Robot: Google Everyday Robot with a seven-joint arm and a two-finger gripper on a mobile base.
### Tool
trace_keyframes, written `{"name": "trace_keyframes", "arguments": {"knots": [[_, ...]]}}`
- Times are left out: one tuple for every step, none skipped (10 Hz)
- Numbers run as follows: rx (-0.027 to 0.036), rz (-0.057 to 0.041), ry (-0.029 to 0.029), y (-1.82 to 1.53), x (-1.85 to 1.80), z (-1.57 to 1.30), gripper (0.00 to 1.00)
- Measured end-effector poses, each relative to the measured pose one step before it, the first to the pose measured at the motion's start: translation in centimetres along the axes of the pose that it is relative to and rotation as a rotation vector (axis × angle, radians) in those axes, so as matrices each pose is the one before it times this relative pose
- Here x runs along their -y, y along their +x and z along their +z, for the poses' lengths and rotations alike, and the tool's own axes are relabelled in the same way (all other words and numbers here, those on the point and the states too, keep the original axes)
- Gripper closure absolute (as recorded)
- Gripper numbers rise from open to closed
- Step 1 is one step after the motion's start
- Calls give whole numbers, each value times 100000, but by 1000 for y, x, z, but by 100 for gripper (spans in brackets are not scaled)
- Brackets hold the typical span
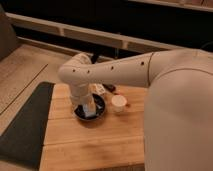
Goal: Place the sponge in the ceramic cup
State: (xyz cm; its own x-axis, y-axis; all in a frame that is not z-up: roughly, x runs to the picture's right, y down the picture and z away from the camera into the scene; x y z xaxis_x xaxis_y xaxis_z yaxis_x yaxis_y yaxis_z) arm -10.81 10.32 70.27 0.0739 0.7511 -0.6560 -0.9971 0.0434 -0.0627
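Note:
My gripper point(87, 107) points straight down above a wide black bowl point(100, 113) on the wooden table point(95, 145). A small grey-blue sponge point(90, 111) shows inside the bowl, below the gripper's tip; it is not held. The white ceramic cup point(119, 103) stands upright just right of the bowl, apart from the gripper. My arm's pale elbow and forearm point(115, 70) show behind the bowl, and my wrist and gripper hide its far left part.
A white bottle-like object point(100, 89) and a small dark item point(111, 90) lie behind the bowl. A dark mat point(25, 125) borders the table's left edge. A long ledge point(90, 36) runs behind the table.

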Motion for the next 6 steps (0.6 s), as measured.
{"name": "trace_keyframes", "arguments": {"knots": [[-2,-3,3,1,0,2,35],[5,-1,-9,0,-1,-3,35],[152,-143,108,-34,-14,-19,35],[818,-655,278,-233,-131,-133,35],[2688,-2549,113,-903,-443,-92,35],[5741,-5842,-2151,-1842,-1311,-438,35]]}}
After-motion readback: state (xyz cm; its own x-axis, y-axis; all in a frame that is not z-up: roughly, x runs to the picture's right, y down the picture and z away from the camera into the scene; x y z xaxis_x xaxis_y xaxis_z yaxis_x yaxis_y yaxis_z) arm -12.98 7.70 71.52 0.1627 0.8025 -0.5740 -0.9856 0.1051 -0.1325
